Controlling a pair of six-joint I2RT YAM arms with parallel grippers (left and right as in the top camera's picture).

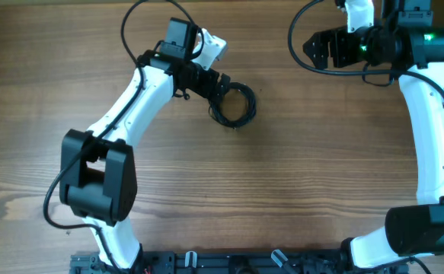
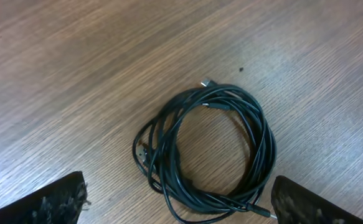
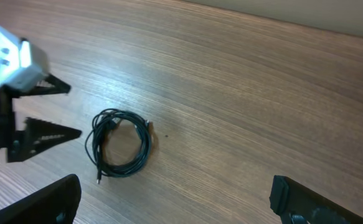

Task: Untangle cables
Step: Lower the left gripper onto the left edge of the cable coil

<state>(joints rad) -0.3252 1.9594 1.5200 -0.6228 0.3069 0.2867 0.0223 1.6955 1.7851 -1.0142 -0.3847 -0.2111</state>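
Observation:
A coil of thin black cable (image 1: 234, 107) lies flat on the wooden table, with small plug ends sticking out. In the left wrist view the cable coil (image 2: 206, 152) lies between and just beyond my open left gripper (image 2: 178, 202), whose fingers touch nothing. In the overhead view the left gripper (image 1: 220, 84) sits at the coil's upper left edge. My right gripper (image 1: 311, 47) is open and empty at the far right of the table, well away from the coil. The right wrist view shows the coil (image 3: 120, 142) far off, with the left gripper (image 3: 50, 112) beside it.
The arms' own black cables loop at the table's back edge (image 1: 142, 23) and near the right arm (image 1: 301, 42). A black rail (image 1: 229, 262) runs along the front edge.

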